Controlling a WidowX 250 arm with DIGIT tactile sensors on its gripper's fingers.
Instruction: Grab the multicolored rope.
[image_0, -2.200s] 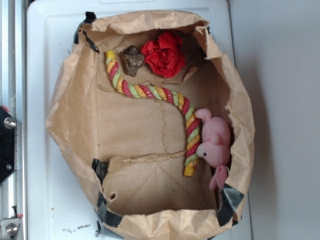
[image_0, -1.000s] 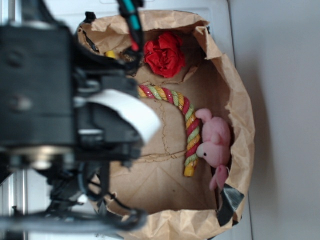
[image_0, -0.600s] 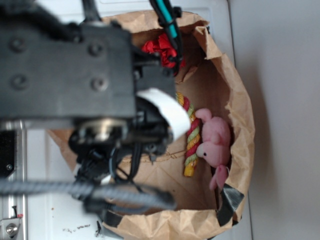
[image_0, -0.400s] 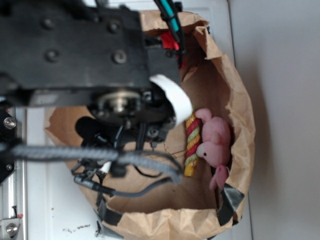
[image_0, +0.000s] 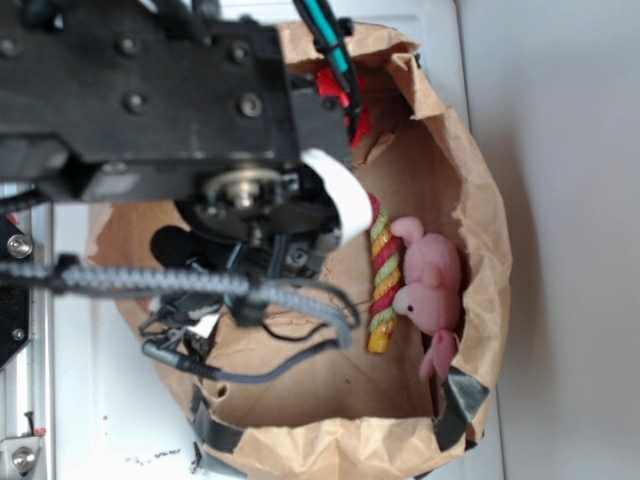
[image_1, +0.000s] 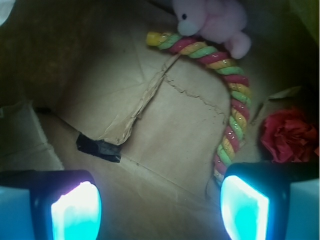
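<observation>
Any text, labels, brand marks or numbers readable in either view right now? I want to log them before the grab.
None readable in either view.
Paper bag: plain brown, no print showing.
Rope, plush, red flower: no tags or labels visible.
Black tape on the bag floor: unmarked.
Arm housing: only screws, no lettering visible.
Tool: open, pads blank.
</observation>
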